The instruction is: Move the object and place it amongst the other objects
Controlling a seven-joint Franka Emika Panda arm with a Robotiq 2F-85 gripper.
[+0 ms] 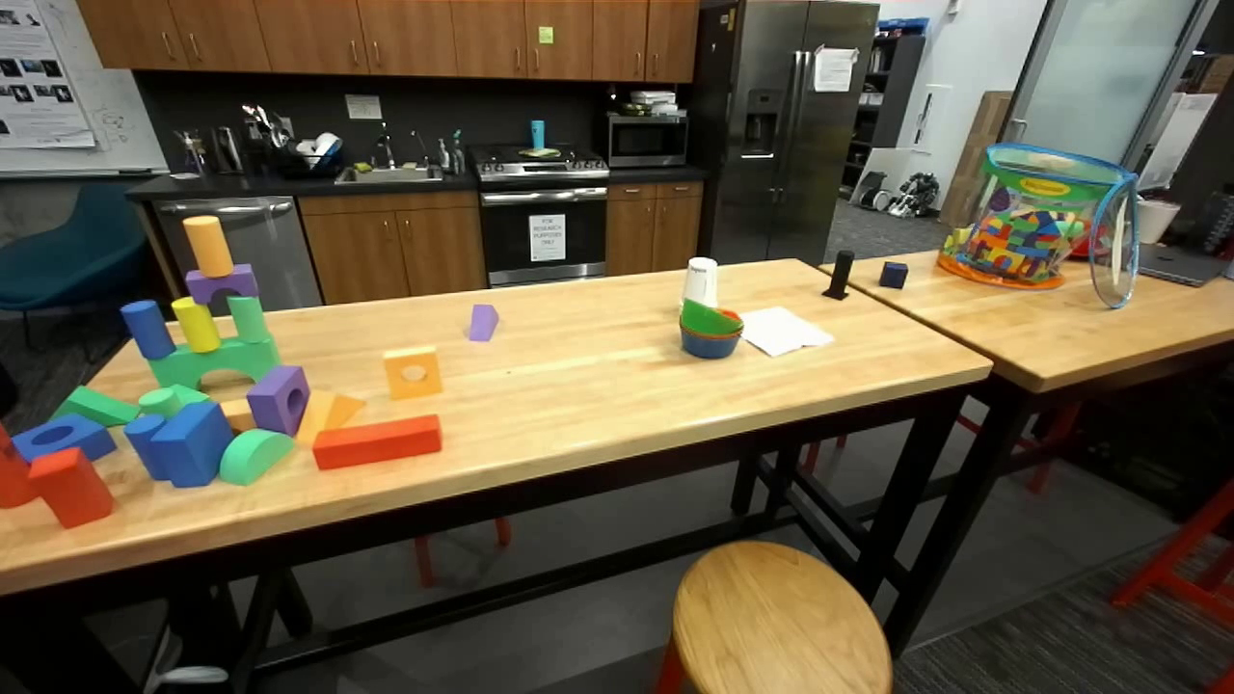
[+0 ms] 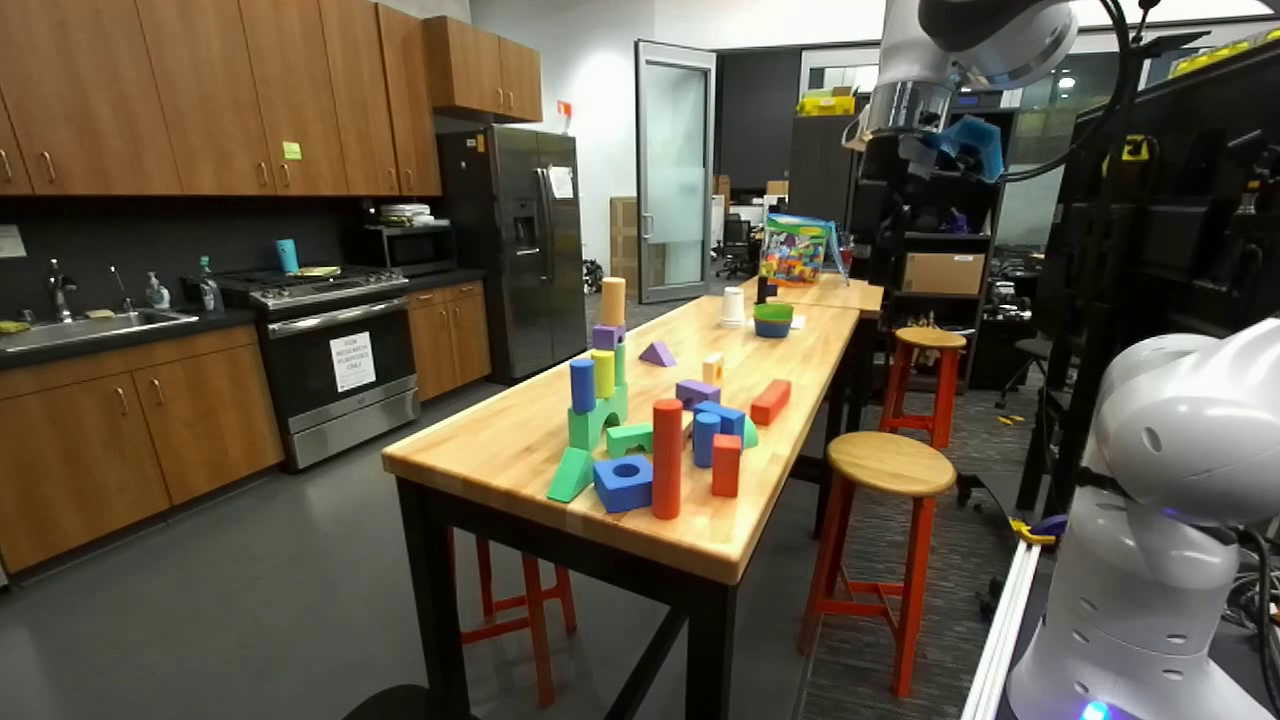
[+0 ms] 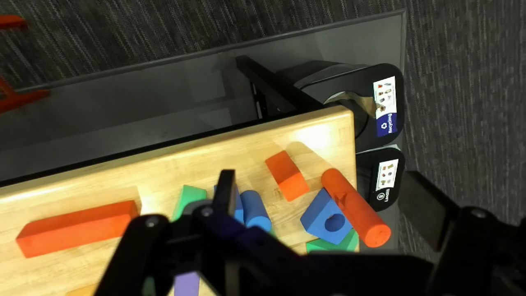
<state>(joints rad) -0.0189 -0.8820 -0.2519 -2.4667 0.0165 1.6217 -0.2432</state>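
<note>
In an exterior view, I take the object to be the upright purple block with the round hole, amid the other blocks at the crowded end of the counter, just behind the green half-round near the long edge facing the stool. It looks like foam: probably light, squeezable, not slippery, hard to break. In an exterior view, the arm hangs high on that edge's side, and the block, top uncovered, stands farther inward than the red bar. In the wrist view, the hand is spread wide, pinching nothing, the counter's short edge showing between its fingers; a sliver of purple, likely that block, shows lower down. A grip on two opposite solid sides, clear of the hole, should suit; neighbours might get nudged.
</note>
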